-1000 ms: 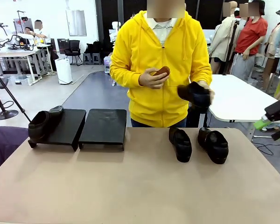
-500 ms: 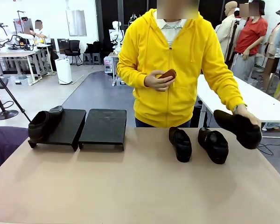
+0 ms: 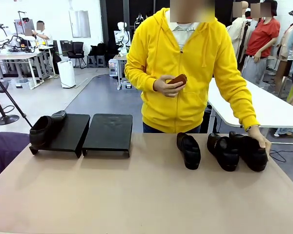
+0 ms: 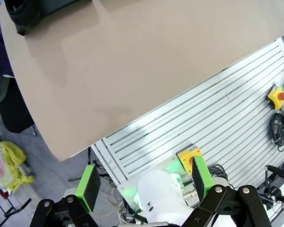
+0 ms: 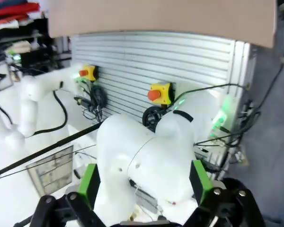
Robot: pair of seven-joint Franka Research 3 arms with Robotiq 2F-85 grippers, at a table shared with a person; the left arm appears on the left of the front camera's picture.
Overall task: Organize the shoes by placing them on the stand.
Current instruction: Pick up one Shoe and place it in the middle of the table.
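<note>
You are at the start of the robot's share of the work. The person is laying out the shoes and neither arm has gone for one yet.

Take 12 o'clock as toward the person. The stand (image 3: 107,132) sits at 10 o'clock on the tabletop (image 3: 136,195), as two platforms side by side. One shoe (image 3: 41,130) lies on the outer end of the outer platform, and the inner platform is bare. Three more stand in a row at 2 o'clock: an inner shoe (image 3: 189,151), a middle shoe (image 3: 223,153) and an outermost shoe (image 3: 251,155) touching the middle one. The person's hand (image 3: 260,141) rests on the outermost shoe.

Your left gripper (image 4: 144,182) is released and holds nothing, hanging past the tabletop's edge over the robot's base. The right gripper (image 5: 143,184) is the same.

Half a second ago the outermost shoe was in the air at 3 o'clock, carried in that hand. Now it is down. The other shoes and the stand have not shifted.

Next, I judge, wait for the hand to lift away. Then send the right arm to 2 o'clock, grasp a shoe across its sides, and carry it to the bare platform.
</note>
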